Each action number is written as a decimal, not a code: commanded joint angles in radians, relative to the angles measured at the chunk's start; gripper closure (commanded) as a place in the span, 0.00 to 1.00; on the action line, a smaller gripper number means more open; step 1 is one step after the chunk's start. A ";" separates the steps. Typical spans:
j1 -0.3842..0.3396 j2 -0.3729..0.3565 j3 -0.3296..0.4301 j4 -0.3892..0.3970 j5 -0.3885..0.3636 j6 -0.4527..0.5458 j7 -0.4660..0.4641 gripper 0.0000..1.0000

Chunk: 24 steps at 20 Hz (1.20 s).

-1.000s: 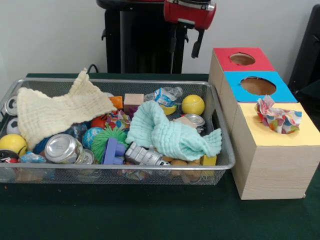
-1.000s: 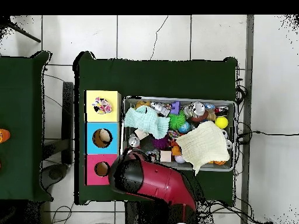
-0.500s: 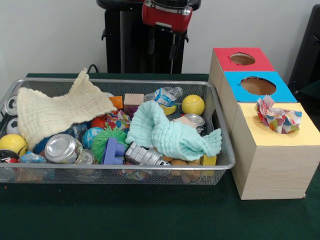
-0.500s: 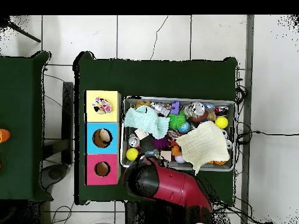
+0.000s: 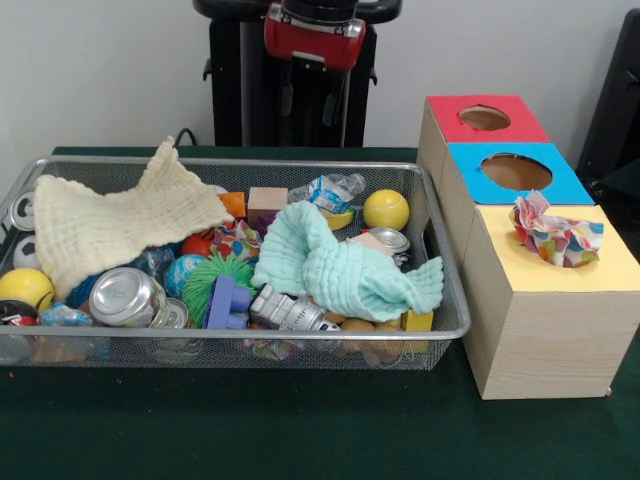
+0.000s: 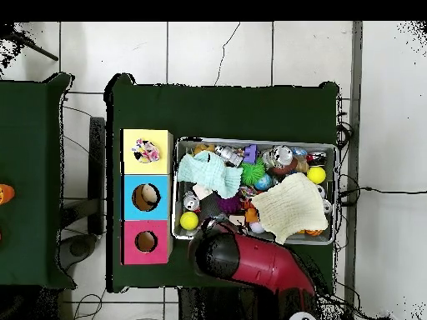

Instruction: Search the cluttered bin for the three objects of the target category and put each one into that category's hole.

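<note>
i'm holding my tool [image 5: 308, 98] empty with its two fingers spread, high behind the far rim of the wire bin [image 5: 440, 262], so i'm judging this as the search step for the next target, likely a crumpled wrapper like the one sitting on the yellow box [image 5: 560, 275] over its hole. next i'm needing a straight drop near the crinkled wrapper [image 5: 330, 189] by the green spiky ball [image 5: 386, 209], keeping off the mesh wall and the mint cloth [image 5: 345, 265]; open room is above only.

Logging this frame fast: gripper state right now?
Gripper: open, holding nothing, raised above the bin's far edge.
</note>
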 commanded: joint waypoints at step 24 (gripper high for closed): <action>-0.129 0.299 0.077 -0.162 -0.320 -0.205 0.059 0.00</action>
